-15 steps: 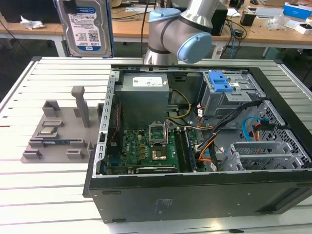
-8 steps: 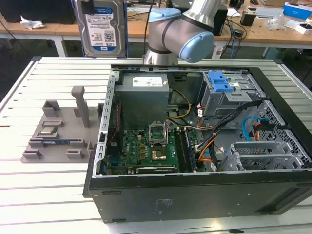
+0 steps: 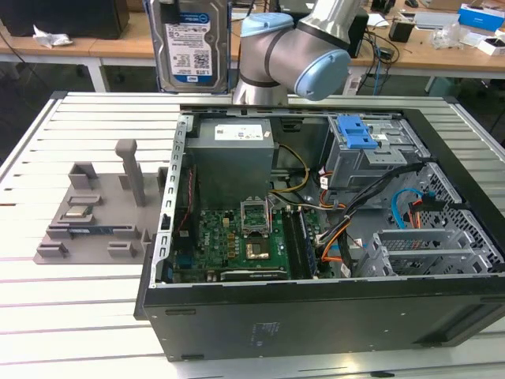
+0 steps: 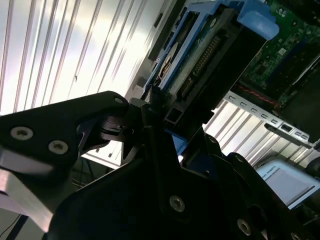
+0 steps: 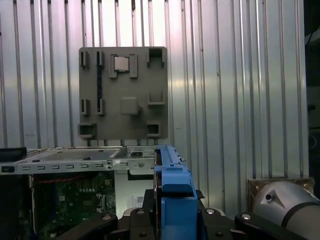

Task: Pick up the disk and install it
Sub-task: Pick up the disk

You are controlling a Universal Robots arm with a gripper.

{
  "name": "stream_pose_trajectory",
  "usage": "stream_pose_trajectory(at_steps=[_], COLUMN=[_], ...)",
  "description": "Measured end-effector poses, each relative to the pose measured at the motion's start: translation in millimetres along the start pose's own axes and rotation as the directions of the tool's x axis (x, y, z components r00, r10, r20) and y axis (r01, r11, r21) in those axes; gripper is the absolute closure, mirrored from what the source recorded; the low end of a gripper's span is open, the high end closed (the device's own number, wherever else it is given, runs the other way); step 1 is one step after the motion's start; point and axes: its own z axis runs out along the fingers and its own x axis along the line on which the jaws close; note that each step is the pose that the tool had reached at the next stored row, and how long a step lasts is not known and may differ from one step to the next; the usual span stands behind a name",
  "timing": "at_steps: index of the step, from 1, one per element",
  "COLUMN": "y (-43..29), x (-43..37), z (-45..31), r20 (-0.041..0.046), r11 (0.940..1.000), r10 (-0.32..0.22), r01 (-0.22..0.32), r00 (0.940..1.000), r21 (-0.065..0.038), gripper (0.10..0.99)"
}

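The disk [image 3: 193, 43], a silver hard drive with a blue-and-white label, hangs upright high above the far left corner of the open computer case [image 3: 316, 316]. In the second wrist view my gripper [image 4: 155, 107] is shut on the disk [image 4: 192, 60], with black fingers [image 4: 107, 132] clamping its blue-railed edges. The first wrist view looks along the disk's edge, where its blue rail [image 5: 172, 192] sits between the gripper's black fingers [image 5: 145, 202]. The drive bay with a blue plastic bracket [image 3: 357, 133] stands at the far right inside the case.
Inside the case are the grey power-supply box [image 3: 235, 158], the green motherboard [image 3: 237, 241] and loose cables [image 3: 355, 225]. A grey fixture plate [image 3: 95, 213] with pegs and small parts lies on the slatted metal table [image 3: 47, 300] at the exterior view's left. The arm's elbow [image 3: 300, 59] hangs over the case's back edge.
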Motion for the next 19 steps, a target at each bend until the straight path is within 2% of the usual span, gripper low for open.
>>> stream_pose_trajectory(at_steps=[1,3,4,11,12,14,16,19], y=[-4.1,-19.4,-23.9,-51.3,-57.4,-63.8,-74.3,-83.5], x=[-0.2,-0.8,-1.0,-2.1,-2.4,-2.7,-3.1,-3.5], z=[0.0,-0.1,-0.1,-0.2,-0.2,-0.3,-0.3,-0.4], r20=[0.0,0.0,0.0,-0.0001,0.0,-0.0001,0.0,-0.0001], r11=[1.0,1.0,1.0,1.0,1.0,1.0,1.0,1.0], r10=[0.0,0.0,0.0,0.0,0.0,0.0,0.0,0.0], r01=[0.0,0.0,0.0,0.0,0.0,0.0,0.0,0.0], r00=[1.0,1.0,1.0,1.0,1.0,1.0,1.0,1.0], r21=[0.0,-0.001,-0.001,-0.001,-0.001,-0.001,-0.001,-0.001], gripper=[0.722,0.722,0.722,0.722,0.722,0.722,0.722,0.722])
